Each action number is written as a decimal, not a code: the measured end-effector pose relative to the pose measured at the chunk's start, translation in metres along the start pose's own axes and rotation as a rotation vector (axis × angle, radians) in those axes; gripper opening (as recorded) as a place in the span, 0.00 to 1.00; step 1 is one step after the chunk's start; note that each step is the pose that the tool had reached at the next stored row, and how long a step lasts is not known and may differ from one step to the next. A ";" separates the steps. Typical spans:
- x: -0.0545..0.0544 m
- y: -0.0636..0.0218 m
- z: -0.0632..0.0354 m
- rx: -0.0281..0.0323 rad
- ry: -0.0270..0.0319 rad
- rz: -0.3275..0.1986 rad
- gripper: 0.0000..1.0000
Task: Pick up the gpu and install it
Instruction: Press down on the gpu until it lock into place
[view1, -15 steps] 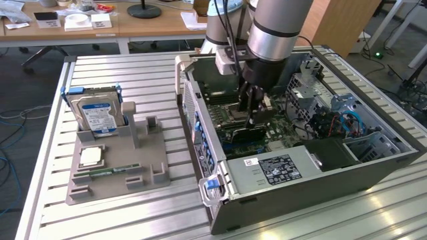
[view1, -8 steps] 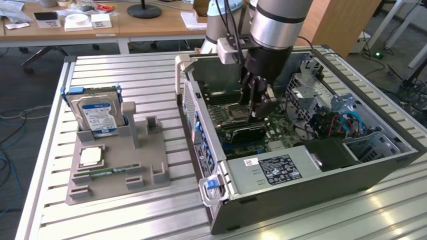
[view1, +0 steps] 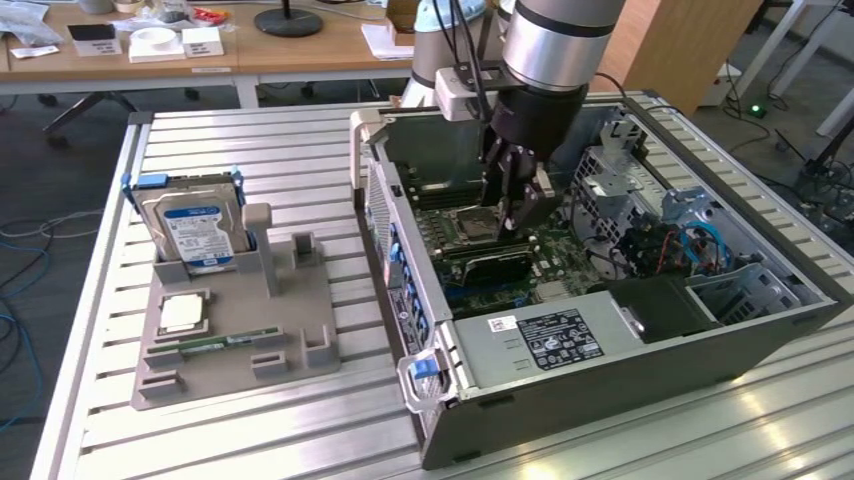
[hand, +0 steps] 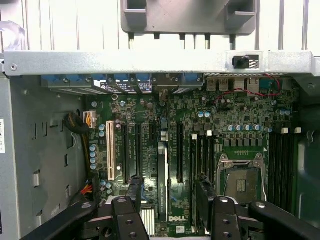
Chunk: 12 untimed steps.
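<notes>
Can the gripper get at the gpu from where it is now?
Probably yes: the gripper hangs open above the gpu, which stands in the motherboard, with nothing between them.

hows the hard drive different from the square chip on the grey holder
Pose: the hard drive stands on edge in a slot, while the square chip lies flat.
Size: the hard drive is larger and oblong; the chip is small and square.
Look: the hard drive carries a blue-and-white label; the chip's top is plain pale metal.
Both sit on the grey holder, on the exterior view's left of the computer case.
</notes>
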<state>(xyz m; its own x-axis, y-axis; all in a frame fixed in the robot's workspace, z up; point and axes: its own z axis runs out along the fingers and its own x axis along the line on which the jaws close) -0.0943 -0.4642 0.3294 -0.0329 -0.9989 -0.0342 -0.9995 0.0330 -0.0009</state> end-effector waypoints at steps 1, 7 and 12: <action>0.000 0.0000 0.0000 0.0001 -0.0001 0.000 0.56; 0.000 0.0000 0.0000 0.0001 -0.0001 0.000 0.56; 0.000 0.0000 0.0000 0.0000 0.0000 0.000 0.49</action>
<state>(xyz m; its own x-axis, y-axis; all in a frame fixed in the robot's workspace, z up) -0.0943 -0.4642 0.3294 -0.0329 -0.9989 -0.0342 -0.9995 0.0330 -0.0010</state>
